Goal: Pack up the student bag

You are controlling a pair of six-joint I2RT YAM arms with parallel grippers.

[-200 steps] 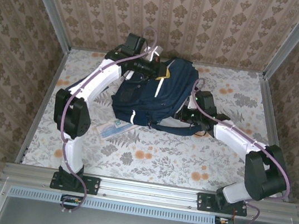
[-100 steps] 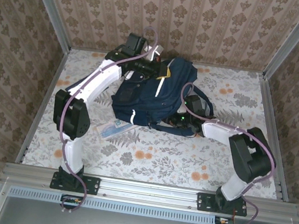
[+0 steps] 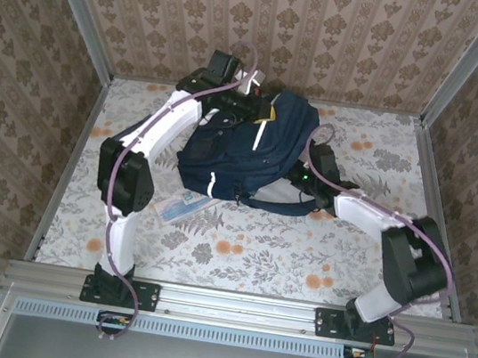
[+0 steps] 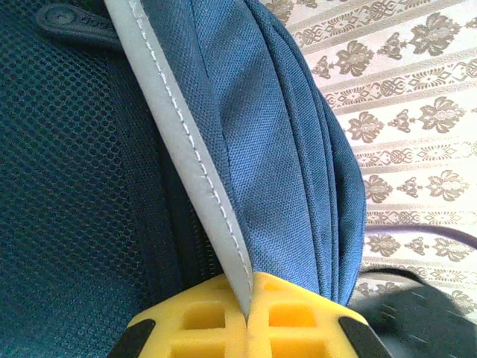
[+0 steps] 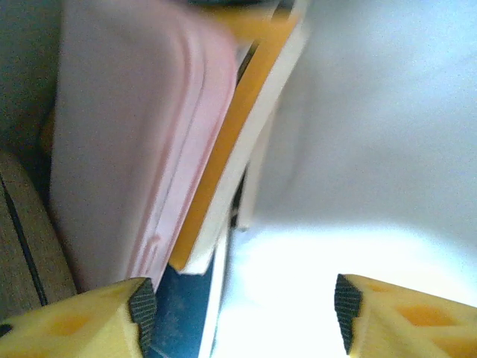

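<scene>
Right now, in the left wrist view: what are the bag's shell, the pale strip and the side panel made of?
Student bag shell: navy woven synthetic, likely nylon or polyester; visible matte weave grain. Pale strip: grey-white tape, stitched lengthwise, possibly reflective. Side panel: dark open mesh, holes visible.

Beige damask wallpaper [image 3: 333, 31] closes in the floral-patterned tabletop [image 3: 255, 253] behind and on both sides. Aluminium posts [image 3: 77, 6] rise from its far corners; a metal rail [image 3: 229, 308] runs along its near edge.

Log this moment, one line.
left gripper: shut on student bag trim | right gripper: open, at bag | ahead: pink item
</scene>
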